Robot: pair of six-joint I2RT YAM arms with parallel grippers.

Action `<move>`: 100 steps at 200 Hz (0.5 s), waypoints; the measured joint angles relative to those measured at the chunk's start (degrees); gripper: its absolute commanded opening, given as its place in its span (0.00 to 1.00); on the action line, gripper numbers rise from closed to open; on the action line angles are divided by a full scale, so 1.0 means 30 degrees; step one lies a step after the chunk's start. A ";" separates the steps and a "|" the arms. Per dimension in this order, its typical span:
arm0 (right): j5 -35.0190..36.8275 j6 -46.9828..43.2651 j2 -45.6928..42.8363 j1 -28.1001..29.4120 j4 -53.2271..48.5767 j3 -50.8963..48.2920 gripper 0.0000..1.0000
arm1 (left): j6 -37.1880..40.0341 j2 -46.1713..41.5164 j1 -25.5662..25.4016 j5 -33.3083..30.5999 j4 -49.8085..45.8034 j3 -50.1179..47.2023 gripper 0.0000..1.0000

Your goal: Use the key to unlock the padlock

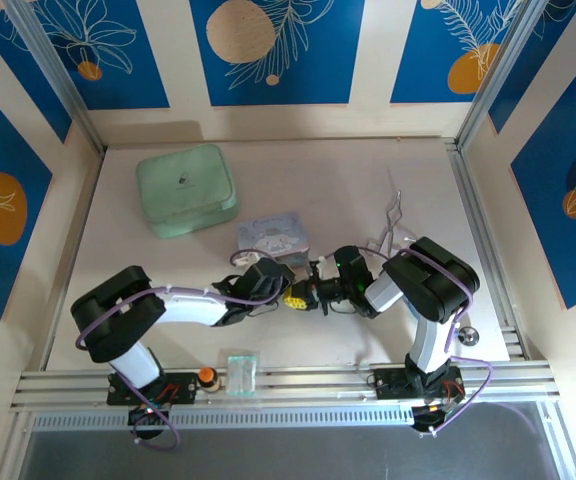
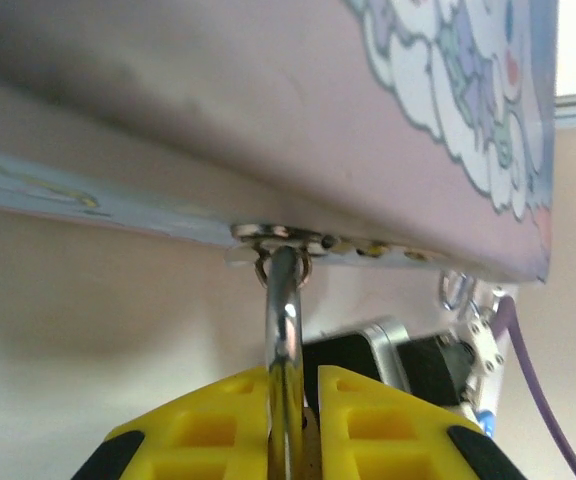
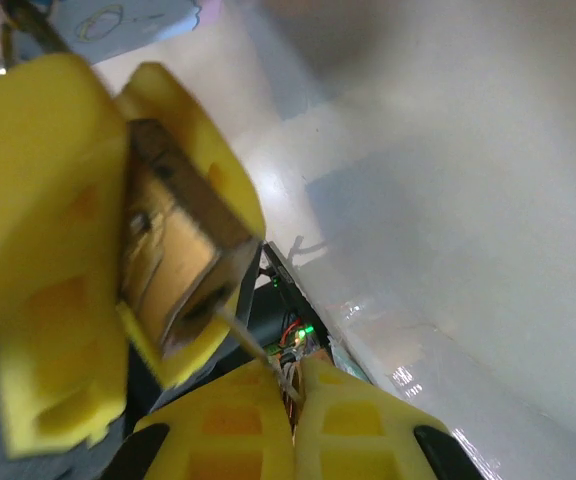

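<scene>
Left pincer [image 2: 293,378]: yellow fingers closed on the padlock [image 3: 168,265], with no spare gap showing. In the right wrist view the brass body sits clamped between those two fingers, one flat face and the bottom end exposed, the rest buried in the yellow pads. In the left wrist view the body is hidden; the silver shackle [image 2: 283,310] rises out from between the fingertips.

Shackle top passes through a small metal ring on the lower edge of the blue cartoon-printed tin [image 2: 368,150]. The ring and the hasp around it are blurred, so the exact fitting is unclear.

Right pincer [image 3: 293,390]: fully closed on the key [image 3: 258,345]. Its head is swallowed by the fingertips and only a thin pale blade shows, running up and left to the bottom end of the padlock. The tip meets that face; I cannot tell whether it is seated in the keyhole.

From the top view, the two pincers meet nose to nose near the centre of the worktop [image 1: 368,190], just in front of the tin. Padlock and key are too small to pick out from there.

A pale green box [image 1: 186,188] sits well apart, at the far left.
</scene>
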 measured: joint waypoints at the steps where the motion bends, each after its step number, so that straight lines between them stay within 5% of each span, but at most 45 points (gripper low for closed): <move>1: -0.0022 -0.0058 0.0000 -0.0022 -0.0022 0.0015 0.00 | 0.0007 0.0000 -0.0007 0.0000 0.0007 0.0000 0.00; 48: -0.0554 -0.1800 -0.0357 -0.1253 -0.1362 -0.0131 0.00 | 0.0044 -0.0313 -0.0044 0.0313 0.0087 -0.0117 0.00; 100: 0.1304 -0.6637 -0.4626 -0.1537 -0.9187 -0.0109 0.00 | 0.1523 -0.0576 -0.0277 0.0903 -0.1450 -0.0168 0.06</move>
